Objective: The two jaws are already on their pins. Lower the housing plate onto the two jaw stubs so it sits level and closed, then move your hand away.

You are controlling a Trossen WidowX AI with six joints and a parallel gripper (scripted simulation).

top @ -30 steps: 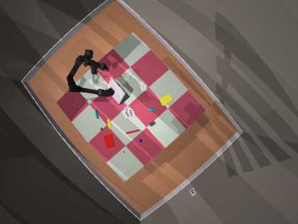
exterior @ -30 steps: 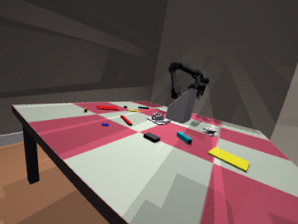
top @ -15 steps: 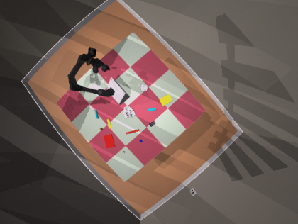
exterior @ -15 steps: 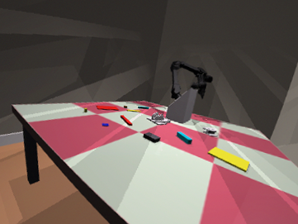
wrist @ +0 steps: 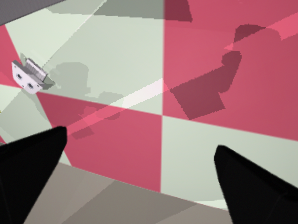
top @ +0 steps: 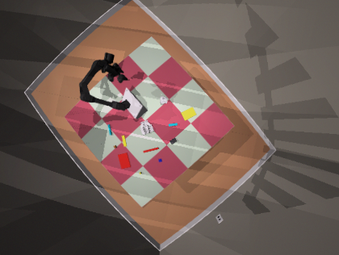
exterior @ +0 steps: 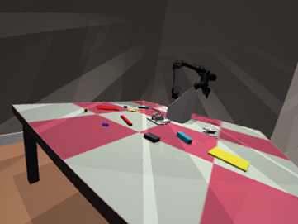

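A small white plate with two dark holes (top: pixel 163 100) (exterior: pixel 210 131) (wrist: pixel 25 79), apparently the housing plate, stands tilted on a lighter block-like part, near a corner where squares meet. A white and dark ribbed assembly (top: pixel 147 127) (exterior: pixel 157 118) sits near the middle of the table; its jaws and stubs are too small to tell apart. It is not seen in the wrist view. My gripper (top: pixel 124 79) (wrist: pixel 142 143) is open and empty, high above the table, to the upper left of both white things in the top view. Nothing is between its fingers.
A tall grey wedge (top: pixel 134 103) (exterior: pixel 181 107) stands beside the arm's base. A yellow plate (top: pixel 188 114) (exterior: pixel 228 158), a cyan bar (top: pixel 173 124) (exterior: pixel 184 137), a black block (top: pixel 173 140) (exterior: pixel 152 137), a red bar (top: pixel 151 149) (exterior: pixel 125 120) and a red plate (top: pixel 124 160) (exterior: pixel 107 108) lie around.
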